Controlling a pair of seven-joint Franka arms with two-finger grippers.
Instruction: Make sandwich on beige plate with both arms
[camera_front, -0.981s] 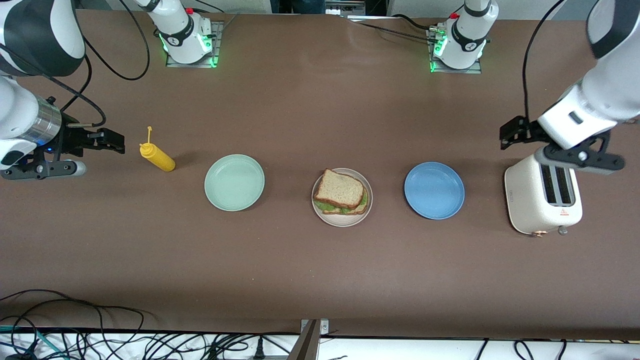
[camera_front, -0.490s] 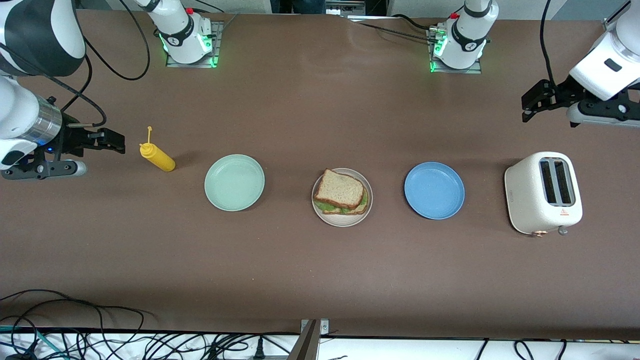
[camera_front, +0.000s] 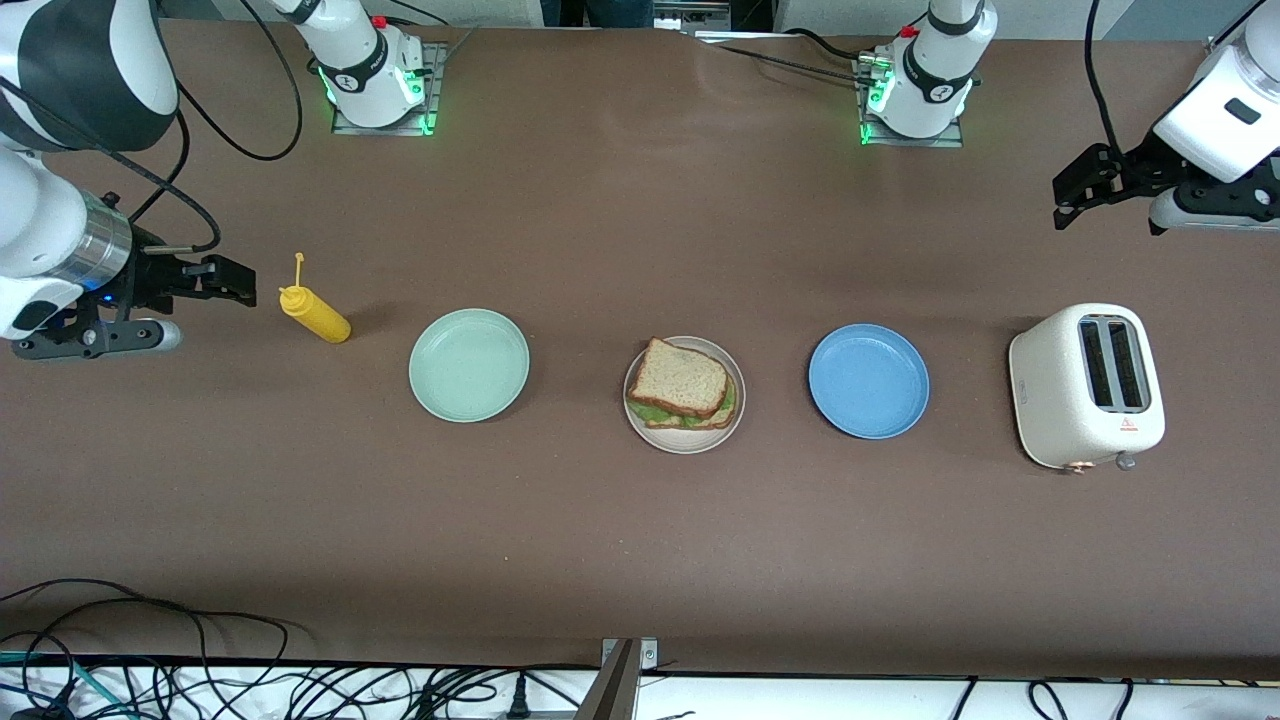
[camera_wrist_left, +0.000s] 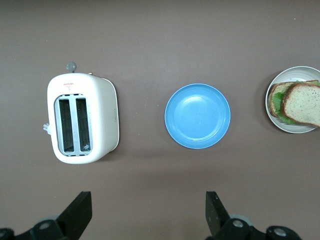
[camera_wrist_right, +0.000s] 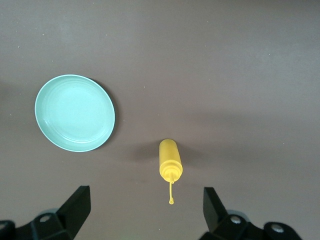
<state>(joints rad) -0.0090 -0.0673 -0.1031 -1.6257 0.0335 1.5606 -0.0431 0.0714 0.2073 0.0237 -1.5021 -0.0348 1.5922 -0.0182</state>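
I found the sandwich (camera_front: 683, 385) already stacked at the centre of the front view: two square tan bread slices with dark crusts and ruffled green lettuce between them, the top slice sitting askew. It lay on the round pale beige plate (camera_front: 684, 443), between the round mint-green plate (camera_front: 469, 365) and the round blue plate (camera_front: 868, 380). From how it lay, I judged the build complete.

I took the bread to be light, soft and easily dented, with the lettuce limp and slippery, so the stack could shear sideways. If I had to touch it, I would pinch one slice lightly across two facing crust edges rather than press on the crumb.

The left gripper (camera_front: 1082, 189) hung over bare table at the upper right of the front view, its fingers (camera_wrist_left: 78, 212) spread wide and holding nothing. The right gripper (camera_front: 228, 280) sat at the left edge, also spread apart and empty.

The yellow plastic squeeze bottle (camera_front: 315, 315) stood upright just beside the right gripper, and the cream two-slot toaster (camera_front: 1088, 385) stood at the right, below the left gripper. Both plates flanking the sandwich were bare, and nothing crowded it.
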